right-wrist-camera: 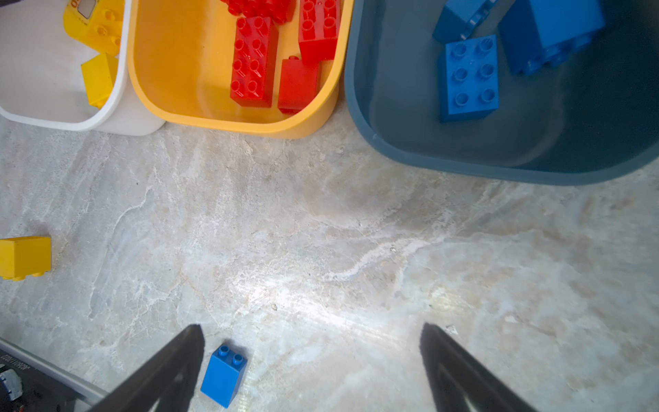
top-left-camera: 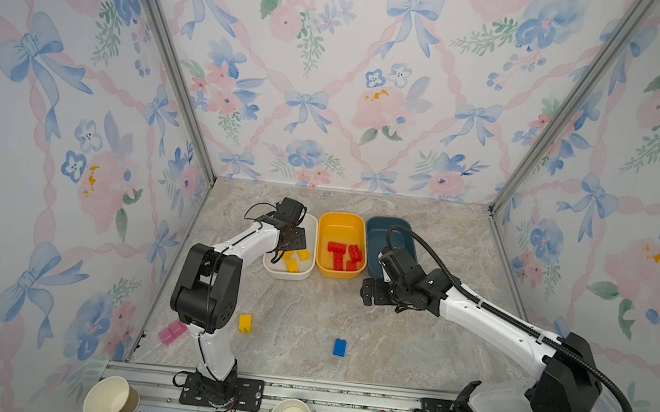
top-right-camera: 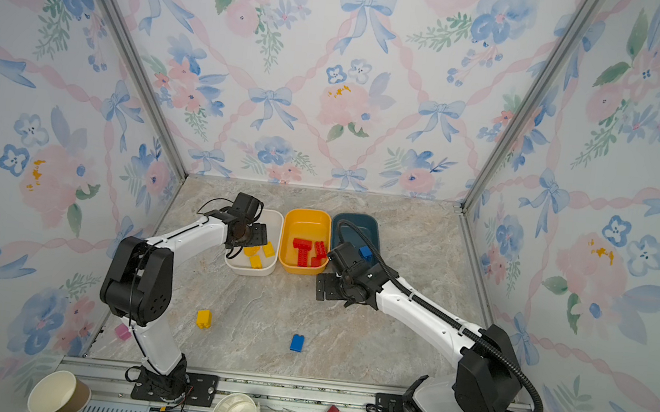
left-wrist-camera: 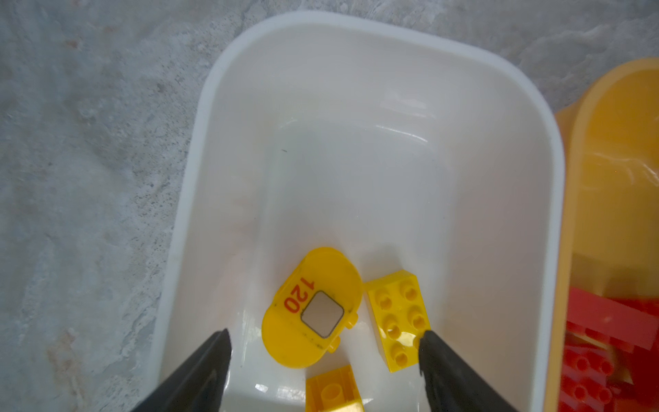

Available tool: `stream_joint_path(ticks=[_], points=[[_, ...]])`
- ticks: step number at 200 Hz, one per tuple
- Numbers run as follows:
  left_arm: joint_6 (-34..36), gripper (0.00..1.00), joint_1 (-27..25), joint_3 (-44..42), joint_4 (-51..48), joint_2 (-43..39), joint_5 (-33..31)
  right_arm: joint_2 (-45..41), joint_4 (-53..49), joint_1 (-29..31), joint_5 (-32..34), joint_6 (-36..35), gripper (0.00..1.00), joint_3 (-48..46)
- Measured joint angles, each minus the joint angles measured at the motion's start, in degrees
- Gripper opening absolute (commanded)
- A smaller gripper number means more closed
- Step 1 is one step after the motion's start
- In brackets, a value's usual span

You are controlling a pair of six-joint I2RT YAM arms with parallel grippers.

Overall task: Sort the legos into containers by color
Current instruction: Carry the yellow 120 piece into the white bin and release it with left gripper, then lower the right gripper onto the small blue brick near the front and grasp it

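Three tubs (top-left-camera: 342,227), 3 yel. legos (left-wrist-camera: 397,317) in white tub (left-wrist-camera: 356,160); 2 loose legos (top-left-camera: 339,347)

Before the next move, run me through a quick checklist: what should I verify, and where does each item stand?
1. Left gripper open, holding nothing, above the white tub: ok.
2. Right gripper open and empty: ok.
3. One colour per tub, with yellow bricks in white, red bricks in the yellow-orange tub and blue bricks in the teal tub: ok.
4. Table cleared of bricks: not ok. A loose yellow brick and a loose blue brick remain.
5. Bare table all round the loose blue brick: ok.
6. Whether the pink block near the left arm's base is a lego: cannot tell.
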Motion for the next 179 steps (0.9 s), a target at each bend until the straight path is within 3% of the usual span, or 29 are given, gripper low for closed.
stream_joint_path(ticks=[89,179], points=[[-0.24,0.93,0.0,-3.85,1.25,-8.48,3.43,1.73,0.0,2.05,-0.04,-1.86,0.97,0.0],[-0.33,0.98,0.0,-13.62,2.62,-21.11,7.17,6.25,-4.13,14.14,-1.99,-18.27,0.97,1.86]])
